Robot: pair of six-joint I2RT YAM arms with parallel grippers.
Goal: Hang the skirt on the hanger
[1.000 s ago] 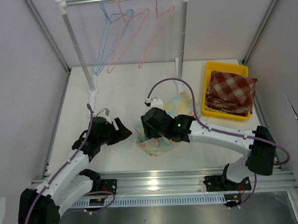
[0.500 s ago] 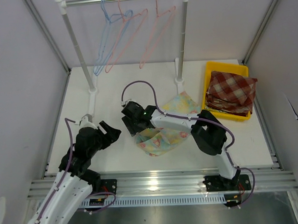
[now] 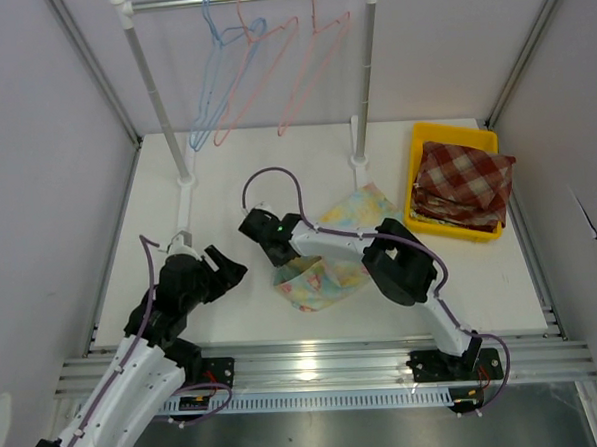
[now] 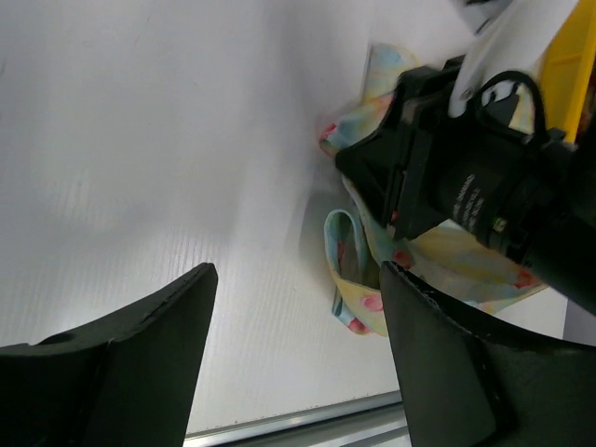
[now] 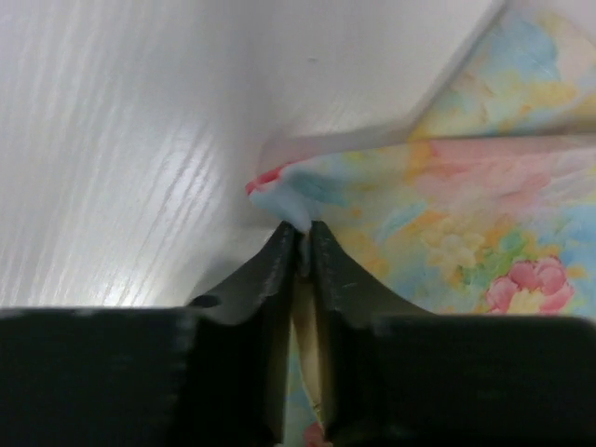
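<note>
The floral skirt (image 3: 338,253) lies crumpled on the white table at the centre. My right gripper (image 3: 278,253) reaches across it to its left edge and is shut on a fold of the fabric; the right wrist view shows the skirt (image 5: 466,209) pinched between the closed fingertips of the gripper (image 5: 303,235). To the left, my left gripper (image 3: 227,271) stands open, apart from the cloth. Its wrist view shows wide-set fingers (image 4: 168,326), the gripper (image 4: 298,279) over bare table, and the skirt (image 4: 358,303) just beyond. A blue hanger (image 3: 214,83) and two pink hangers (image 3: 261,75) hang on the rail.
The clothes rack (image 3: 156,91) stands at the back, its two posts on the table. A yellow bin (image 3: 421,139) at the right holds folded red plaid cloth (image 3: 465,183). Grey walls close in both sides. A metal rail (image 3: 316,368) runs along the near edge.
The right arm has swung left across the skirt and its gripper has closed on the skirt's left edge. The left arm pulled back toward the near left, still open.
</note>
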